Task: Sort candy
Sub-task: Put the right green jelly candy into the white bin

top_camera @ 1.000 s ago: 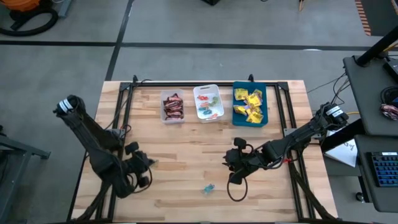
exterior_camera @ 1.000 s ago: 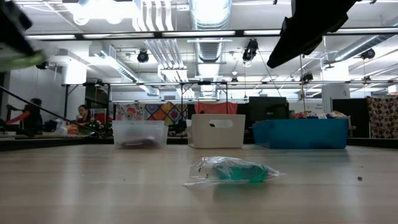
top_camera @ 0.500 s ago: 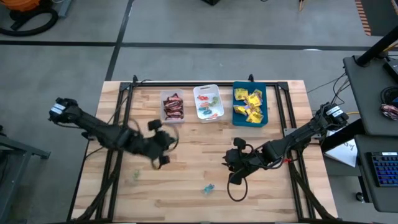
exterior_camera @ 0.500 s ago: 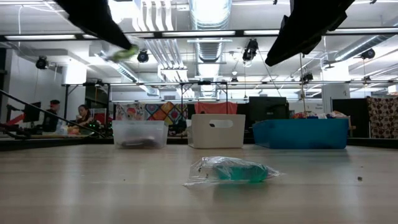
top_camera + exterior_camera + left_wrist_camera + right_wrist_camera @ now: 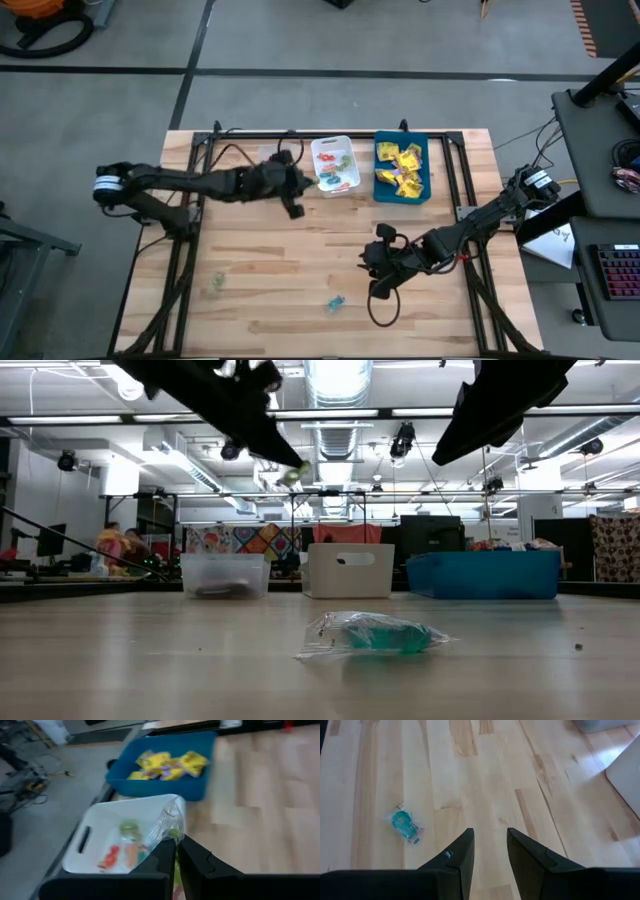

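The left claw (image 5: 297, 208) is stretched across the back part of the desk (image 5: 300, 270), just beside the white tray (image 5: 334, 165). In the left wrist view its 2 fingers (image 5: 162, 860) are pressed together and clenched on a small sweet in a clear wrapper (image 5: 169, 826), which sticks up between the tips, above the near edge of the white tray. In the low view this sweet shows as a small greenish spot at the tip of the left arm, high above the desk.

The right claw (image 5: 377, 283) hangs over the front right part of the desk. Its fingers (image 5: 462, 855) stand a little apart and grasp nothing.

1 teal candy (image 5: 334, 302) in a clear wrapper lies on the bare wood near the front edge, near the right claw but not touching it. Another small greenish piece (image 5: 214, 285) lies at the front left.

At the back stand 3 trays in 1 row: a clear tray (image 5: 225, 575) with dark bars, mostly covered by the left arm in the high view, the white tray with red and green pieces, and a blue tray (image 5: 424, 190) with yellow packets (image 5: 400, 165).
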`<act>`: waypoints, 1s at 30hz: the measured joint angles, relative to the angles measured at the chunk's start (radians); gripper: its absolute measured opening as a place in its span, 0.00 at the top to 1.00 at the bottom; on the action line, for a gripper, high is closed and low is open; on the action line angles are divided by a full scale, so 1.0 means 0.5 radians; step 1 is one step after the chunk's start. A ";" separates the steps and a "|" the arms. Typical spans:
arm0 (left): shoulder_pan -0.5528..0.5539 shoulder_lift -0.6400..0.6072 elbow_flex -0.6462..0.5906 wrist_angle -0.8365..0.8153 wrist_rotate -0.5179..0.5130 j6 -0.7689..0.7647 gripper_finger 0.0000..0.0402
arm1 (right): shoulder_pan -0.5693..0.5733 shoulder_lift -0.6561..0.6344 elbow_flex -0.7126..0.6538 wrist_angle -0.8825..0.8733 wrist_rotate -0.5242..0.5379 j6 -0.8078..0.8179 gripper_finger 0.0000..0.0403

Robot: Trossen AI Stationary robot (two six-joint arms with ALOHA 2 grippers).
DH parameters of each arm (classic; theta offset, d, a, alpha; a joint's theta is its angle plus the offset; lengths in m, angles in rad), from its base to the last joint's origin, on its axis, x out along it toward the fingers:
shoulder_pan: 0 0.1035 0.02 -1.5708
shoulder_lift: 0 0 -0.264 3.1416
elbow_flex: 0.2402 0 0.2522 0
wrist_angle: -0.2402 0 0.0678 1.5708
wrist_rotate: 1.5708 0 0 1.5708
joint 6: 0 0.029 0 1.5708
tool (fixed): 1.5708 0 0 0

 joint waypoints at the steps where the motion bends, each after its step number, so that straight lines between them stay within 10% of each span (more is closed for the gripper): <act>1: 0.051 0.033 0.000 0.055 0.013 0.027 1.00 | 0.000 0.000 0.000 0.000 0.000 0.001 0.73; 14: 0.524 0.456 0.000 0.506 0.298 0.061 1.00 | 0.000 0.000 0.000 0.000 0.000 0.000 0.73; 30: 0.600 0.605 0.001 0.881 0.361 -0.015 0.99 | -0.002 0.000 -0.009 0.000 0.058 -0.016 0.73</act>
